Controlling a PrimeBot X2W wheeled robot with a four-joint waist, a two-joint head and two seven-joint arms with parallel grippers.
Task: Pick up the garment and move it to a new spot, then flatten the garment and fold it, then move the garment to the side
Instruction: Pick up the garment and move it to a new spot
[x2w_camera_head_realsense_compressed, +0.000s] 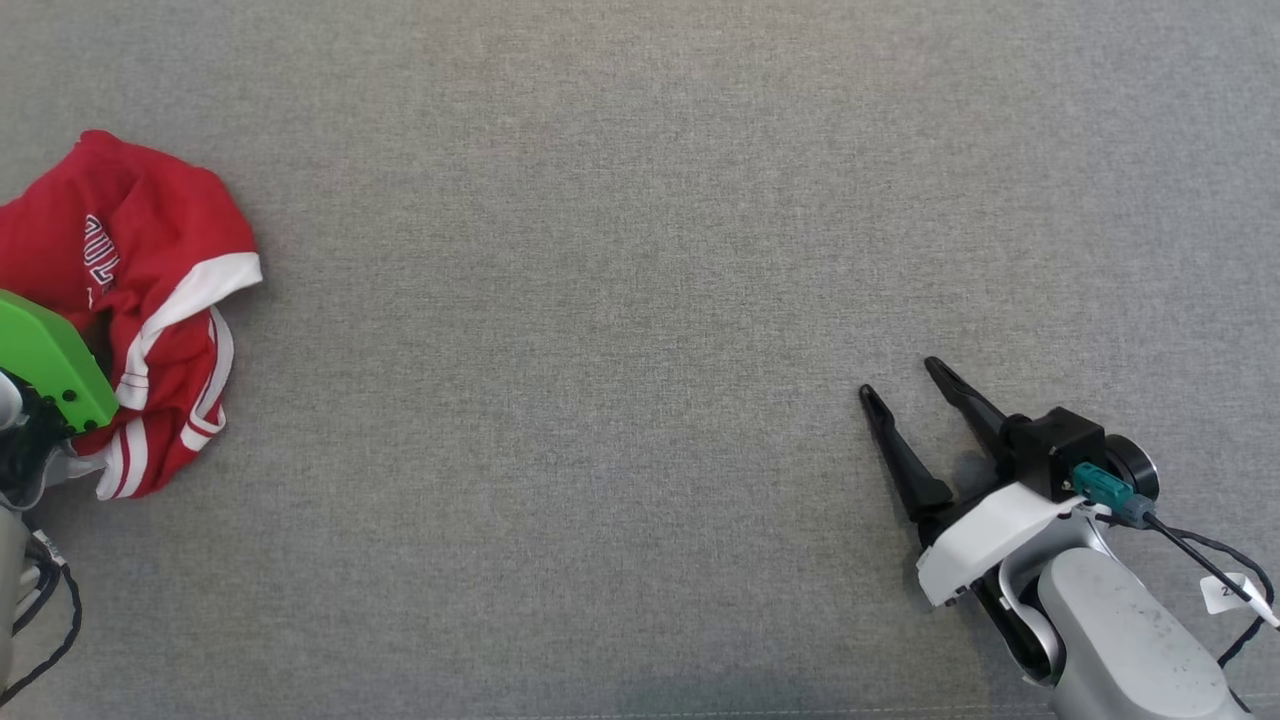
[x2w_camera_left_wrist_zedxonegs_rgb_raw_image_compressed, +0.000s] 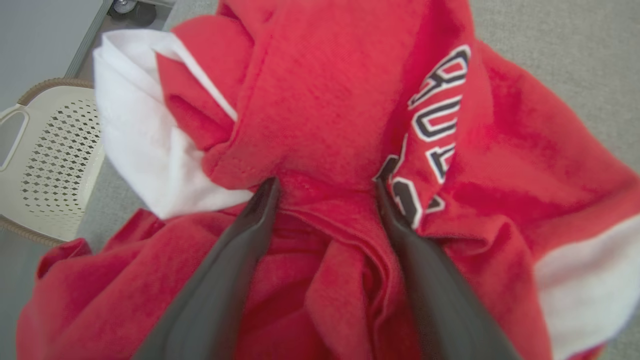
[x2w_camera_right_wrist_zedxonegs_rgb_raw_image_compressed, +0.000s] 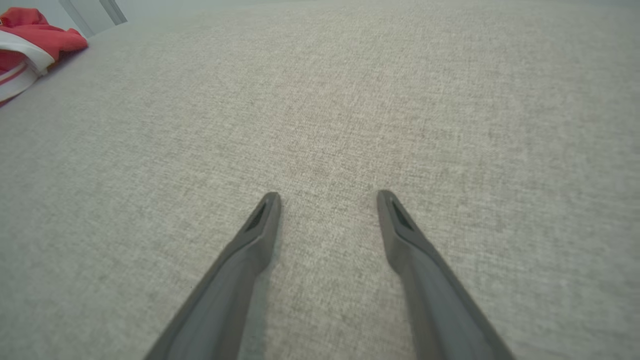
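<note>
Red garment crumpled at 9 o'clock on grey worktop. Likely soft, light, floppy; best pinched at thick central fold. Left jaws released, straddling that fold; right jaws released, 4 o'clock.

**Grey cloth work surface and surroundings**

A grey woven fabric surface, evenly and softly lit. Past its edge in the left wrist view lie a smooth grey floor, a pale perforated plastic seat or basket with a brown rim, and a small caster wheel.

Garment far left, left gripper over it, right gripper well apart, lower right
</note>
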